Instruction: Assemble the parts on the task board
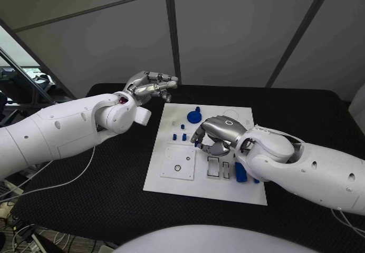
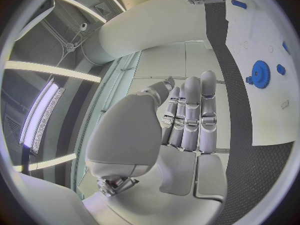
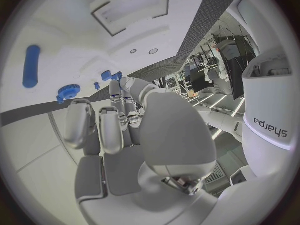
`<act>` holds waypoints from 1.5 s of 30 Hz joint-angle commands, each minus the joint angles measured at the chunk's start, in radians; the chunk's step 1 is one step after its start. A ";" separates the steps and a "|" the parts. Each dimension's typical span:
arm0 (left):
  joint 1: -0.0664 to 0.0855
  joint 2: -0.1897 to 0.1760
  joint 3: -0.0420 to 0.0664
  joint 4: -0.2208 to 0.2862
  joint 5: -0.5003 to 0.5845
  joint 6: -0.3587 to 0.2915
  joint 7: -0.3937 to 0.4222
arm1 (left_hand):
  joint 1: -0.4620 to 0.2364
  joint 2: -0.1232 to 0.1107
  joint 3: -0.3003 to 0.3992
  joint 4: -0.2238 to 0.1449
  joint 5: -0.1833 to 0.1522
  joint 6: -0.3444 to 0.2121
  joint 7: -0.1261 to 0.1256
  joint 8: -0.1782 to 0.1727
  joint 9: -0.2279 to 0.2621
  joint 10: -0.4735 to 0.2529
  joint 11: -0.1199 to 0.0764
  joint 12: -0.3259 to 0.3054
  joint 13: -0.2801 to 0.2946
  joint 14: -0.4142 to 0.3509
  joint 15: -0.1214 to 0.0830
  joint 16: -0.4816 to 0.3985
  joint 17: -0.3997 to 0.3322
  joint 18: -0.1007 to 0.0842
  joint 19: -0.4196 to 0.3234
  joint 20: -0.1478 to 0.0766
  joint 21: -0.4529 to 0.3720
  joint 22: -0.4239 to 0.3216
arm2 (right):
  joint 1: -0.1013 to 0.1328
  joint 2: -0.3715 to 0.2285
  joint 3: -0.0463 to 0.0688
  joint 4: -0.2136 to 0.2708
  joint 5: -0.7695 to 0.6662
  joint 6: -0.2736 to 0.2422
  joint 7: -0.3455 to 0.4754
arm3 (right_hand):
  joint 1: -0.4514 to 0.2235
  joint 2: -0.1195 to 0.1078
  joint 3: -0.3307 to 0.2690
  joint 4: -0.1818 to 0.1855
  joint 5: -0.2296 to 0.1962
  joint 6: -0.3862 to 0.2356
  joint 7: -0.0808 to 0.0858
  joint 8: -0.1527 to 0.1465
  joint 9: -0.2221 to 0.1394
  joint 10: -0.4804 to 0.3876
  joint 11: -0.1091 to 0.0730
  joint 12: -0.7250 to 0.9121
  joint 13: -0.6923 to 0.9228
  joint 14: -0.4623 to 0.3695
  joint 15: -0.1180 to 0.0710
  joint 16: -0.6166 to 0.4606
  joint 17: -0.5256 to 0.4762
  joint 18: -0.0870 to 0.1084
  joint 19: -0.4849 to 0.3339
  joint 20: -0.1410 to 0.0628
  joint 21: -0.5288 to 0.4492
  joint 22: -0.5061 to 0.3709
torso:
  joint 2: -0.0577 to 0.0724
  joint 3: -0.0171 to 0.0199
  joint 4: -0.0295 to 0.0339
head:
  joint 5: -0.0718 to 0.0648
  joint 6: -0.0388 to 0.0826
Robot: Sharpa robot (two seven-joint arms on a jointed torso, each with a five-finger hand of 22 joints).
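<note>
A robot works at a black table (image 1: 91, 211) where a white task board (image 1: 171, 182) lies between its two arms. The right hand (image 1: 215, 136) hangs well above the middle of the board, fingers curled downward around a small blue part (image 1: 199, 141) that peeks out beneath them; whether the hand actually grips that piece or merely touches it cannot be told from these views. The left hand (image 1: 152, 84) is raised off the board's far left corner, fingers bent inward and close together with nothing in them; the left wrist view shows those fingers (image 2: 190, 115) lying side by side.

Assembly appears to be at an early or middling stage. A blue gear (image 1: 194, 115) sits near the board's far edge, several short blue pegs (image 1: 179, 137) stand upright in a loose cluster just left of the right hand, and a long blue bar (image 1: 240, 172) lies flat near the right forearm. Beside that bar, two rectangular slots (image 1: 219, 167) look unfilled, as does a round hole in the square plate (image 1: 179, 162) on the board's near left. Those openings suggest that several pieces remain to be seated.
</note>
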 commanded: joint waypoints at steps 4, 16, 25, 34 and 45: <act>0.002 0.002 -0.001 0.001 0.006 0.014 0.005 | -0.009 0.003 -0.003 0.000 0.004 -0.005 0.001 0.000 -0.001 -0.013 0.002 0.014 0.002 -0.018 0.000 -0.017 -0.011 -0.012 -0.013 0.005 -0.014 -0.006 | -0.021 0.016 -0.006 -0.006 -0.008 0.007 0.016 | -0.010 0.000 0.007 0.000 0.004 -0.002 0.005 -0.007 0.000 -0.003 0.006 -0.004 -0.001 0.055 0.000 0.004 0.000 -0.015 0.006 0.003 0.006 0.002 | 0.000 0.0029 -0.0031 | 0.015 -0.006; 0.002 0.011 -0.005 -0.002 0.006 0.014 0.007 | -0.011 0.006 -0.002 -0.004 0.004 -0.006 0.001 0.005 0.000 -0.022 0.002 0.032 0.003 -0.027 0.000 -0.056 -0.042 -0.011 -0.022 0.006 -0.032 -0.020 | -0.042 0.049 -0.008 -0.026 -0.020 0.019 0.016 | -0.012 0.000 0.006 0.000 0.001 -0.003 0.006 -0.007 0.000 -0.004 0.006 -0.006 -0.002 0.055 0.001 0.005 0.001 -0.015 0.005 0.003 0.006 0.001 | -0.001 0.0014 -0.0010 | 0.022 -0.014; 0.002 0.014 -0.008 -0.002 0.006 0.014 0.006 | -0.012 0.006 -0.001 -0.006 0.004 -0.007 0.002 0.007 0.001 -0.025 0.002 0.040 0.003 -0.028 0.000 -0.078 -0.058 -0.011 -0.025 0.006 -0.041 -0.027 | -0.048 0.063 -0.013 -0.040 -0.032 0.030 0.013 | -0.013 0.000 0.006 -0.001 -0.002 -0.004 0.006 -0.008 0.000 -0.005 0.007 -0.007 -0.002 0.055 0.001 0.005 0.001 -0.015 0.005 0.004 0.006 0.002 | -0.001 0.0000 0.0006 | 0.026 -0.017; 0.002 0.014 -0.009 -0.002 0.006 0.014 0.004 | -0.012 0.006 -0.001 -0.006 0.004 -0.007 0.002 0.007 0.001 -0.025 0.002 0.040 0.003 -0.028 0.000 -0.078 -0.058 -0.011 -0.025 0.006 -0.041 -0.027 | -0.053 0.071 -0.020 -0.049 -0.039 0.036 0.011 | -0.013 0.000 0.005 -0.001 -0.004 -0.004 0.006 -0.008 0.000 -0.005 0.007 -0.007 -0.002 0.055 0.001 0.005 0.001 -0.015 0.004 0.004 0.006 0.002 | -0.001 0.0008 -0.0007 | 0.031 -0.019; 0.002 0.014 -0.009 -0.002 0.006 0.017 0.001 | -0.013 0.007 -0.001 -0.006 0.004 -0.007 0.002 0.007 0.001 -0.026 0.002 0.041 0.003 -0.027 0.000 -0.080 -0.060 -0.011 -0.026 0.006 -0.042 -0.028 | -0.056 0.075 -0.021 -0.058 -0.045 0.047 0.004 | -0.013 0.001 0.006 -0.002 -0.008 -0.004 0.006 -0.009 0.000 -0.005 0.007 -0.008 -0.002 0.055 0.001 0.005 -0.001 -0.015 0.003 0.004 0.005 0.001 | -0.001 0.0014 -0.0011 | 0.032 -0.022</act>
